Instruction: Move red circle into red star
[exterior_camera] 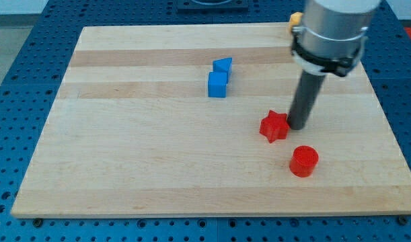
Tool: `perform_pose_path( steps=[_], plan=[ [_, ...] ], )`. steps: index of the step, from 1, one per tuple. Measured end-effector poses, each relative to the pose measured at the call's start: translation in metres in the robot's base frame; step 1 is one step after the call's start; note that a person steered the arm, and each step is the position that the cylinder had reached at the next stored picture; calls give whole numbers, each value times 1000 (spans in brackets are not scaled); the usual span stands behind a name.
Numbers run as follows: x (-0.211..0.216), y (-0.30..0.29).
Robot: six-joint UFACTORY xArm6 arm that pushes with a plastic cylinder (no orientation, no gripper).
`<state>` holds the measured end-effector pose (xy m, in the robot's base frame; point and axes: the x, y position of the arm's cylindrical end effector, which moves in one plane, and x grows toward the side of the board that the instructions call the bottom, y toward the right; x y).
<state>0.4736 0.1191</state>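
Bright, even overhead light (soft, short shadows); sharp focus, no glare.

Wooden board (pixel 158 175) lying on perforated table (pixel 17 81). Star block (pixel 274 126) right of board centre, my tip (pixel 298 126) just beside it on the view's right. Circle block (pixel 303 161) near, toward the view's bottom and slightly right of star. Cube block (pixel 217 85) and second, smaller block (pixel 222 66) touching, toward the view's top left of star. Small block (pixel 296 19) at board's top edge, partly hidden behind arm.
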Motion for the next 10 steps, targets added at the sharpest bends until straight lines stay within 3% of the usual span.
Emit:
perform_pose_path(
  steps=[1, 3, 4, 6, 7, 9, 10],
  plan=[
    [10, -58],
    [83, -166],
    [86, -165],
    [48, -78],
    [27, -7],
    [54, 137],
    [77, 153]
  ],
)
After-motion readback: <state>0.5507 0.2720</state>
